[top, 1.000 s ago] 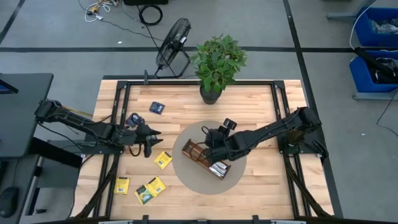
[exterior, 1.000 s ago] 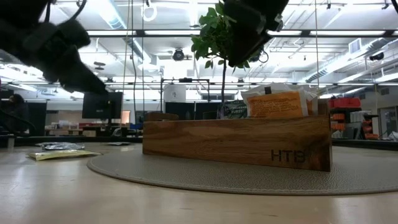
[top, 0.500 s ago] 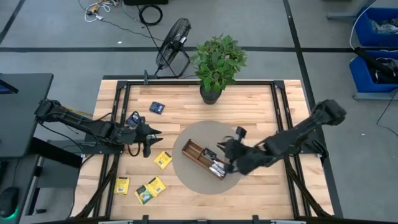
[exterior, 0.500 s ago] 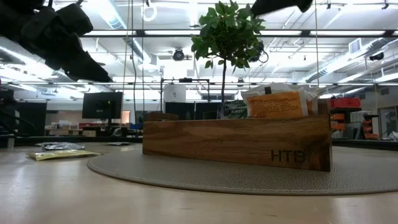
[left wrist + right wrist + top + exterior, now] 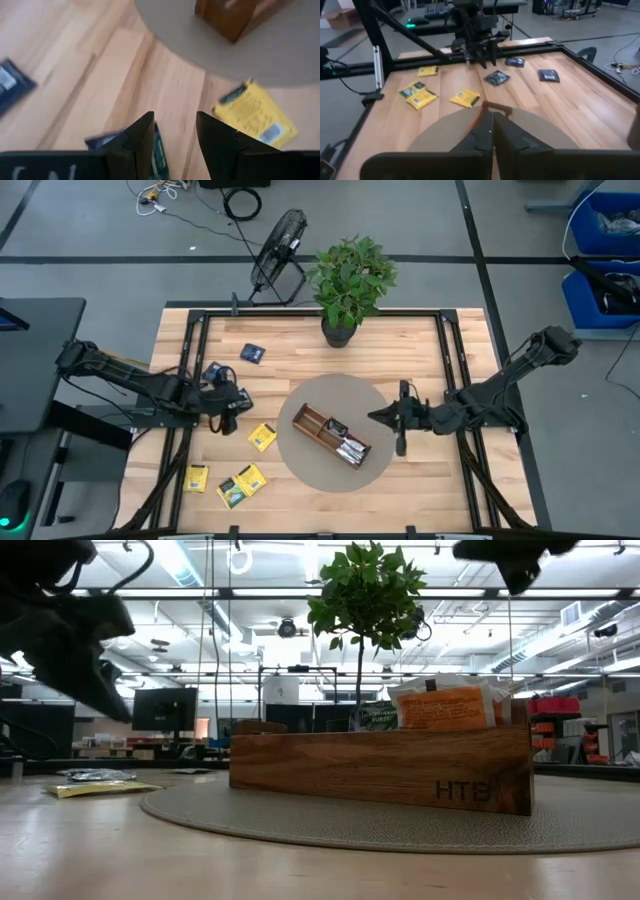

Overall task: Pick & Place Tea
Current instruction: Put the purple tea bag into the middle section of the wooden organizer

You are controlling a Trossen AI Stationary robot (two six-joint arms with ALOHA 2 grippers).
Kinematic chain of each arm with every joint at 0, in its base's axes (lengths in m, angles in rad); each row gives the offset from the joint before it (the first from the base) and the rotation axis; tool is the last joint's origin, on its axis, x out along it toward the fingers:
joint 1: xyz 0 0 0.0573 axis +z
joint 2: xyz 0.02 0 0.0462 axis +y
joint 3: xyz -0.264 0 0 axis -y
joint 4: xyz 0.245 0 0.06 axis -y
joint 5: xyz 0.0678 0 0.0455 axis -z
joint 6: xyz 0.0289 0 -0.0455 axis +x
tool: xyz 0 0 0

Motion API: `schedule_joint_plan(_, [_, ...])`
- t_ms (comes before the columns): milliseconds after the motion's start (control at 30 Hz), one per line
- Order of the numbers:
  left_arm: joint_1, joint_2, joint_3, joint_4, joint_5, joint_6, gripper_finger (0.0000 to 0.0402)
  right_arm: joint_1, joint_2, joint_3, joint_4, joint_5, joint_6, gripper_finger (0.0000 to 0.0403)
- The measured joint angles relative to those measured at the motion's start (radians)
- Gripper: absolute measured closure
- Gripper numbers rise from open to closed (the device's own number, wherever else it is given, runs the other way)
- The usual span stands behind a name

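The wooden tray [image 5: 330, 436] lies on a round grey mat [image 5: 318, 396] and holds several tea sachets [image 5: 351, 449]; an orange one [image 5: 444, 708] stands upright in it. Loose tea lies flat on the table: yellow sachets [image 5: 262, 437] [image 5: 197, 478] [image 5: 241, 485] and three dark ones [image 5: 253, 352]. My left gripper [image 5: 236, 404] is open, tipped down over a dark sachet [image 5: 159, 152] at the table's left; whether it touches it, I cannot tell. My right gripper [image 5: 378, 416] is shut with nothing in it, right of the tray, pointing toward the table's left [image 5: 492, 131].
A potted plant [image 5: 346, 280] stands at the table's far edge. A fan [image 5: 278, 248] stands on the floor beyond it. Black frame rails [image 5: 190, 350] run along the table's sides. Bare wood lies between the mat and the near edge.
My right gripper has drawn back from above the tray toward the table's right edge and has turned from pointing down to nearly level. My left gripper has tipped its fingers further down over a dark sachet while moving a little. The tray and sachets have not moved.
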Motion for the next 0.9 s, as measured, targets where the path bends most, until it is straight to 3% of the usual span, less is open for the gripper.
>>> schedule_joint_plan(333, [0.001,0.006,-0.001,-0.099,0.034,-0.159,0.0250,-0.006,-0.015,-0.067,-0.073,-0.017,0.249,0.0389])
schedule_joint_plan(700, [0.001,0.198,-0.001,-0.120,0.031,-0.224,0.0250,-0.020,-0.006,-0.067,-0.072,-0.036,0.214,0.0389])
schedule_joint_plan(900, [0.001,0.307,-0.001,-0.065,0.091,-0.200,0.0250,-0.026,-0.003,-0.067,-0.074,-0.030,0.211,0.0389])
